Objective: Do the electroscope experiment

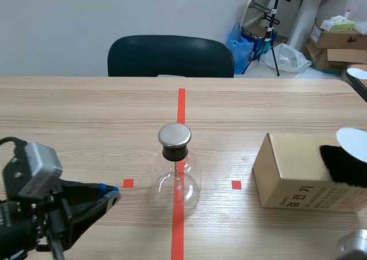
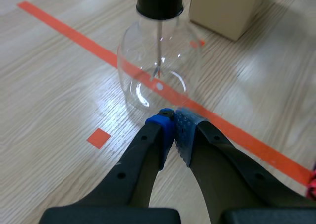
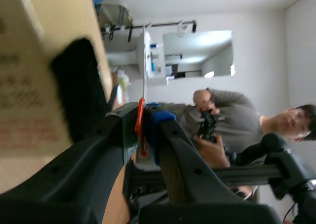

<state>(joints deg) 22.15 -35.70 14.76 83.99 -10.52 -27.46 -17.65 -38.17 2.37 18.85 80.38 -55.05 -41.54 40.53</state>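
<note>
Clear glass electroscope flask (image 1: 175,179), black stopper, steel cap, centre of wooden counter (image 1: 86,111). Left claw (image 2: 174,117) pressed together just beside it. Right claw (image 3: 146,111) pinches white round disc by its red handle (image 3: 140,125).

Across the upper middle of the frame we see a dark chair (image 1: 170,56) behind the wooden table (image 1: 74,111). In the upper right we find a blue bag (image 1: 238,42), a white plastic bag (image 1: 289,58) near it, a black stand (image 1: 274,30) between them, and stacked cardboard boxes (image 1: 332,39) at the right edge.
</note>
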